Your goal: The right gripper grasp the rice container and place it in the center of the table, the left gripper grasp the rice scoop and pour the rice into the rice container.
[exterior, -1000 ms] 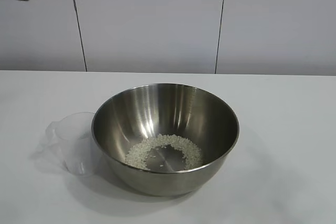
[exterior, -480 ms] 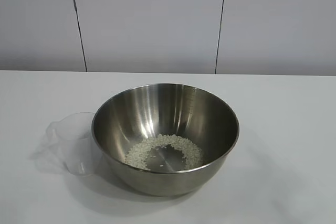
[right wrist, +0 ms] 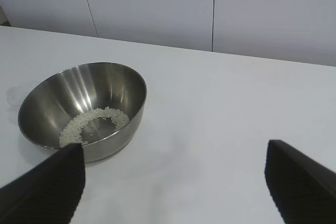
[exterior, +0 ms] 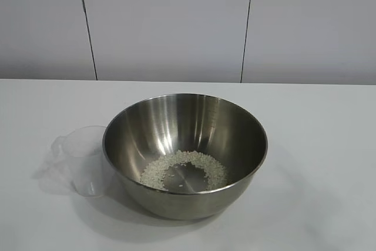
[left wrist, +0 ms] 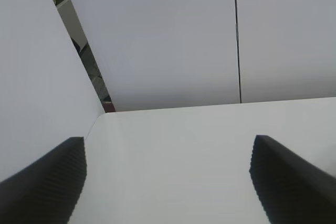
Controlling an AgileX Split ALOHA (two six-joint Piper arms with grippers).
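Exterior view shows the large shiny steel rice container [exterior: 185, 154] mid-table holding white rice [exterior: 183, 168], the small clear plastic rice scoop [exterior: 82, 160] touching its side. Left gripper [left wrist: 168, 182] and right gripper [right wrist: 173, 182], both spread, hold nothing; the container lies ahead of the right one. The scoop looks light and slippery; pinch its handle.

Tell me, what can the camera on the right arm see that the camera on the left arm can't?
Only the right wrist view shows the rice container with the rice in it, the rice scoop peeking out behind it, and the open right gripper. Only the left wrist view shows the open left gripper. Both show the table and the wall.
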